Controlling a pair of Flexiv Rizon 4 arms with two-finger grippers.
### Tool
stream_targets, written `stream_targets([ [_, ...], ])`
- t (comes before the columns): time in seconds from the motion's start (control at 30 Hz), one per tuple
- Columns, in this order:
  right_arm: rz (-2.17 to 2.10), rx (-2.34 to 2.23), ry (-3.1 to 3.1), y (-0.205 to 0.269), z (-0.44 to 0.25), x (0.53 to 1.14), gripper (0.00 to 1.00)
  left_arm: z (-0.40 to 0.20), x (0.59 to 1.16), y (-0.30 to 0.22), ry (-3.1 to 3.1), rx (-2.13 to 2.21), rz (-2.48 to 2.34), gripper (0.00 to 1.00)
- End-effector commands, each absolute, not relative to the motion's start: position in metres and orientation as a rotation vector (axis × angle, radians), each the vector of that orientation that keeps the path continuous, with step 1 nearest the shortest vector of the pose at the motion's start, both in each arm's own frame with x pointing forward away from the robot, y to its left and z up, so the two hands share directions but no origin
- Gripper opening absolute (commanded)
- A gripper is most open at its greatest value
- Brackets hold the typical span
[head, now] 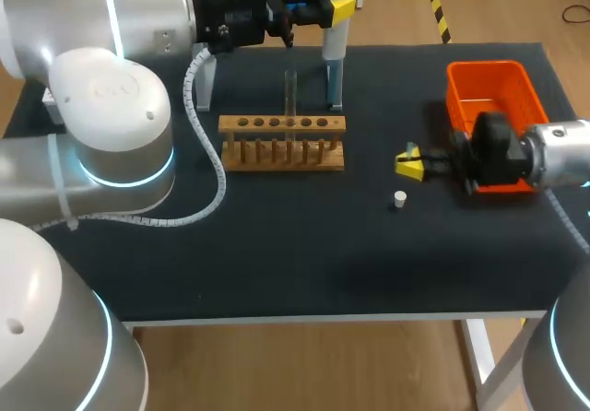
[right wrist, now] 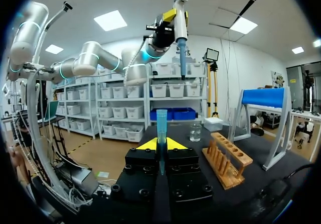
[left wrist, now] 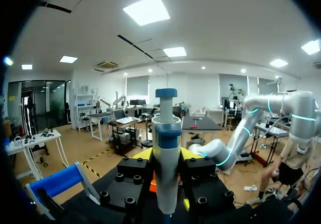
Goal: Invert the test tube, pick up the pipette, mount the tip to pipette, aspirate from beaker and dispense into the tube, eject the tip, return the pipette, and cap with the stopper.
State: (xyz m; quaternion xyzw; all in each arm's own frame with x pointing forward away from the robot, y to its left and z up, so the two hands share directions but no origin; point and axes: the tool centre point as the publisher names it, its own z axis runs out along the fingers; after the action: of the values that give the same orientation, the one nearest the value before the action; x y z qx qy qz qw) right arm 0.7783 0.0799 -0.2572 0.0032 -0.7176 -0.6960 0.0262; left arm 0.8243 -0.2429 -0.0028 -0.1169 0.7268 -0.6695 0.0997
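Note:
My left gripper hangs above the table's far edge, shut on the grey-and-blue pipette, which hangs upright with its nozzle pointing down. In the left wrist view the pipette stands between the yellow tips of the left gripper. My right gripper is low over the table, to the right of the wooden rack, and is shut on a blue pipette tip held upright. A clear test tube stands in the rack. The white stopper lies on the mat just in front of the right gripper. A glass beaker stands to the left of the rack.
An orange bin sits at the back right, right beside my right wrist. A blue-topped pipette stand rises behind the rack at the far edge. The dark mat covers the whole table top.

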Motion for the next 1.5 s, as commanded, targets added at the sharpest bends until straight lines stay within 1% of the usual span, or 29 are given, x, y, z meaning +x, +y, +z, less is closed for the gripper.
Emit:
stream_targets([
  [0.03,-2.155,0.024,-2.201,0.103,-0.26,0.789,0.0,-0.003,0.824,-0.242,2.149,-0.345,-1.981,0.0],
  [0.23,-2.163,0.041,-2.184,0.122,-0.257,0.796,0.0,-0.003,0.824,-0.242,2.149,-0.345,-1.981,0.0],
  [0.77,-2.159,0.078,-2.171,0.156,-0.253,0.811,0.0,-0.003,0.824,-0.242,2.149,-0.345,-1.981,0.0],
  [1.5,-2.12,0.124,-2.182,0.185,-0.253,0.822,0.0,-0.003,0.824,-0.242,2.149,-0.345,-1.981,0.0],
])
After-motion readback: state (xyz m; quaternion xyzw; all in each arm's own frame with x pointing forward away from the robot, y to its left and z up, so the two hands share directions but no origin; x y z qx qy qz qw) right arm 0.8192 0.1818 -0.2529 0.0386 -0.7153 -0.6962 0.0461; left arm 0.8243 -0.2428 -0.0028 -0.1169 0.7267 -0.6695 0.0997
